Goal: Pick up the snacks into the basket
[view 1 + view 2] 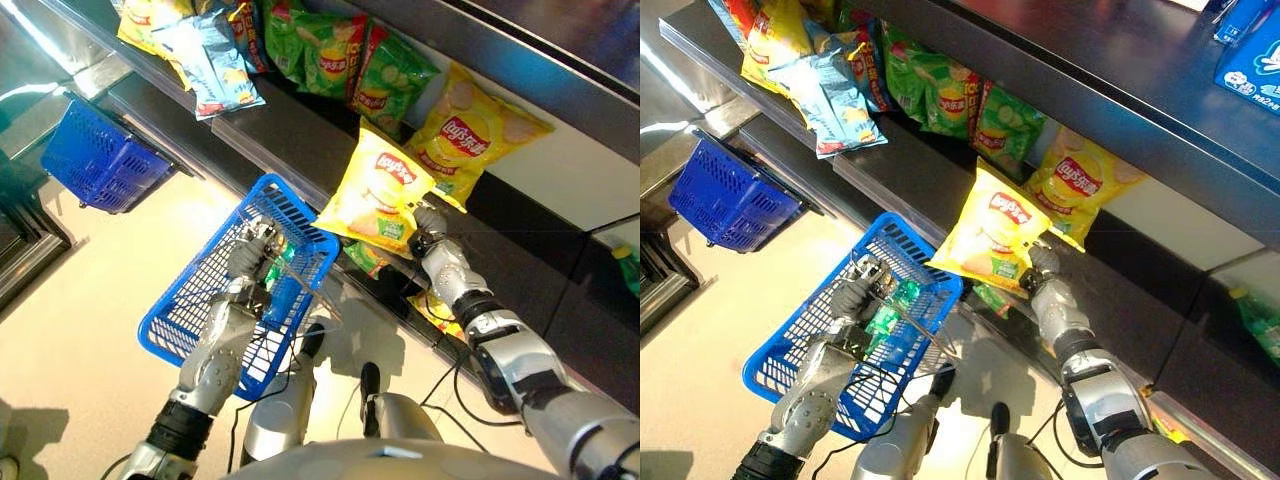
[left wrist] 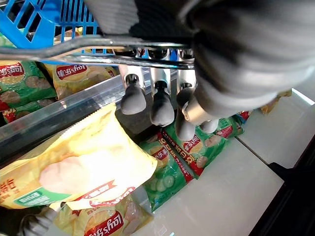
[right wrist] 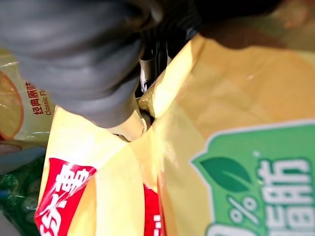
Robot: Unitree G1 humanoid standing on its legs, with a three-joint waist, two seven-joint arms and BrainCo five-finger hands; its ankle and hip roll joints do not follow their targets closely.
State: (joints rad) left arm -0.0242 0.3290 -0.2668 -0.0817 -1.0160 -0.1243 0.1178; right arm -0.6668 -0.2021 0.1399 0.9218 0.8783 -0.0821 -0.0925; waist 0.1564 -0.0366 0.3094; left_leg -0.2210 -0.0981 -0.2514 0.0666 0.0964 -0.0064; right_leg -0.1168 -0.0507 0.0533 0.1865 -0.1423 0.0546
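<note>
Nearest the robot: left hand (image 1: 250,262) curled around the wire handle (image 2: 74,49) of the blue basket (image 1: 190,310), held off the floor.
Farther out, right hand (image 1: 428,228) pinches a yellow chip bag (image 1: 378,190) just beside the basket's far rim; behind it, green bags (image 1: 330,55) on the shelf (image 1: 560,190).

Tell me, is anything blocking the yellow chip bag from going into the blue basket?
Nothing visible is. The right hand grips the yellow chip bag off the shelf, right beside the far rim of the blue basket, which the left hand holds by its handle. The basket's top is open, with a green packet already inside.
</note>
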